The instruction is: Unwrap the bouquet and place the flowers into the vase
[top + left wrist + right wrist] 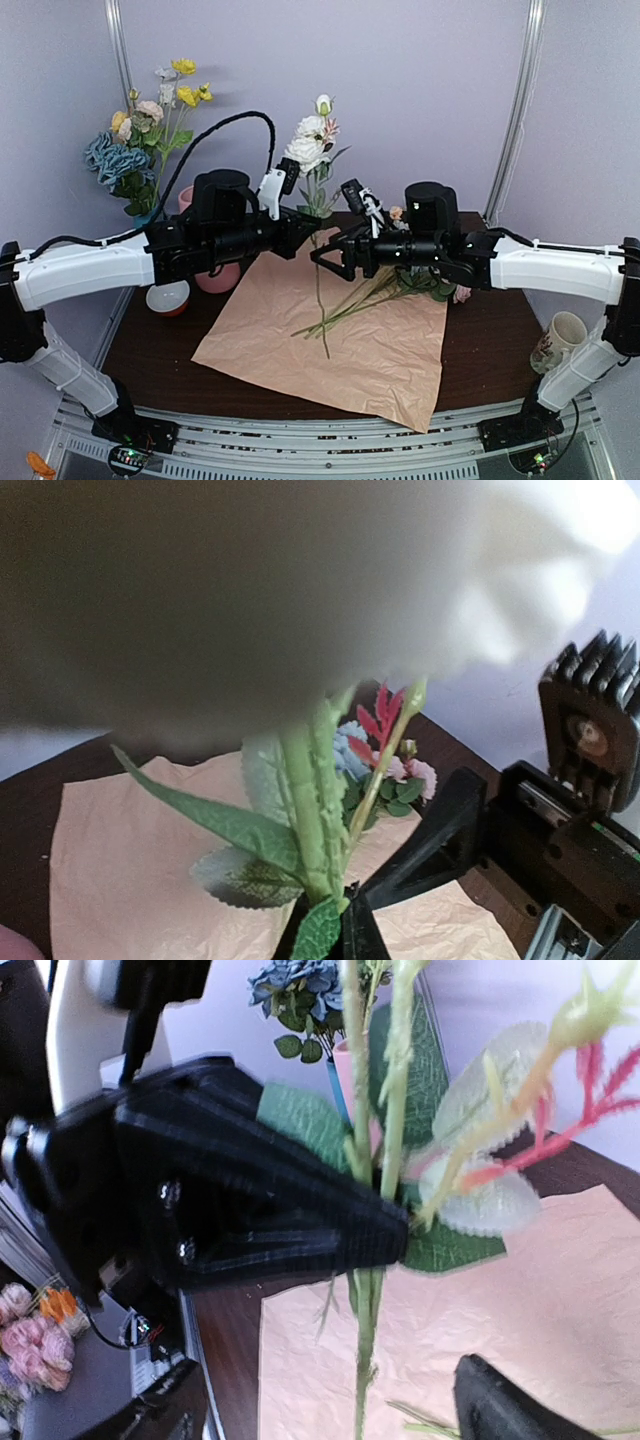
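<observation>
The white-flowered stem (pixel 312 145) stands upright in the air over the far middle of the table. The left gripper (pixel 306 232) pinches it high on its green stalk with jaws closed tight, and the right wrist view shows the black fingers (pixel 300 1230) meeting on the stalk. Gripped high with its tail hanging free, it looks set to go stalk-first into the pink vase (pixel 218 278), which stands to the left, partly hidden behind the left arm. The right gripper (pixel 333 258) hangs just right of the stalk, jaws spread, holding nothing. The stem carries white blooms, a bud on top, toothed green leaves and a red sprig. The loose flowers (pixel 375 290) lie on the flattened wrapping paper (pixel 300 345), under the right arm.
</observation>
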Tool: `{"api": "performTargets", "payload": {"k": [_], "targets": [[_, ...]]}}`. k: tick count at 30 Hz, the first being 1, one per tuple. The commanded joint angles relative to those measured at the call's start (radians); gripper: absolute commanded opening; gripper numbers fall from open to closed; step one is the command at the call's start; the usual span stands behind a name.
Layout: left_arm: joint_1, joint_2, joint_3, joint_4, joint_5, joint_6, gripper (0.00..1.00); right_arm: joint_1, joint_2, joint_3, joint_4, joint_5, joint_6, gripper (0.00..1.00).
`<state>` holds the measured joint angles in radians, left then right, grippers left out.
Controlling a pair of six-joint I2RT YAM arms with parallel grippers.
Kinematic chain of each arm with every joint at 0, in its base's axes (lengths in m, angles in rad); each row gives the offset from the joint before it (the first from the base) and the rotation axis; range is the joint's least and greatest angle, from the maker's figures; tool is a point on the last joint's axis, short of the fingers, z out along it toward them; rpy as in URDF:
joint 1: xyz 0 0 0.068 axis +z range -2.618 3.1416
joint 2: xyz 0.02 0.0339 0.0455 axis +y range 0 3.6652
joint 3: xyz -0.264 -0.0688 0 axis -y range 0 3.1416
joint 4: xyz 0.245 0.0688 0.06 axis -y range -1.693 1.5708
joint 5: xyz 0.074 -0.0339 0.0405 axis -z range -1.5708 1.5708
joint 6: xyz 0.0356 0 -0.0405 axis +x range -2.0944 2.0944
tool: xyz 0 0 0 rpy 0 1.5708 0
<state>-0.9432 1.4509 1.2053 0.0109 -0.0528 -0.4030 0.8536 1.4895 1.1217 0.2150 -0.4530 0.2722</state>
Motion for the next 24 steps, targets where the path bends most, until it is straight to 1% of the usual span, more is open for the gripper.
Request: {"api": "performTargets", "payload": {"k": [1, 3, 4, 7, 11, 13, 18, 24], "targets": [[0.022, -0.058, 0.105, -0.042, -0.177, 0.100, 0.00, 0.005, -0.060, -0.051, 0.032, 0.083, 0.001, 0.94], [0.039, -0.068, 0.148, -0.085, -0.232, 0.140, 0.00, 0.004, -0.076, -0.074, 0.042, 0.084, 0.003, 0.99], [0.049, -0.075, 0.169, -0.098, -0.247, 0.158, 0.00, 0.005, -0.084, -0.087, 0.047, 0.085, 0.005, 1.00], [0.082, -0.101, 0.238, -0.139, -0.321, 0.216, 0.00, 0.004, -0.100, -0.116, 0.054, 0.093, 0.012, 1.00], [0.142, -0.129, 0.354, -0.191, -0.377, 0.274, 0.00, 0.005, -0.108, -0.142, 0.062, 0.100, 0.019, 1.00], [0.152, -0.143, 0.407, -0.205, -0.423, 0.308, 0.00, 0.004, -0.106, -0.148, 0.064, 0.105, 0.022, 1.00], [0.159, -0.181, 0.498, -0.183, -0.533, 0.417, 0.00, 0.003, -0.093, -0.149, 0.064, 0.113, 0.028, 1.00], [0.179, -0.221, 0.522, -0.113, -0.639, 0.511, 0.00, 0.003, -0.070, -0.152, 0.073, 0.111, 0.042, 1.00]]}}
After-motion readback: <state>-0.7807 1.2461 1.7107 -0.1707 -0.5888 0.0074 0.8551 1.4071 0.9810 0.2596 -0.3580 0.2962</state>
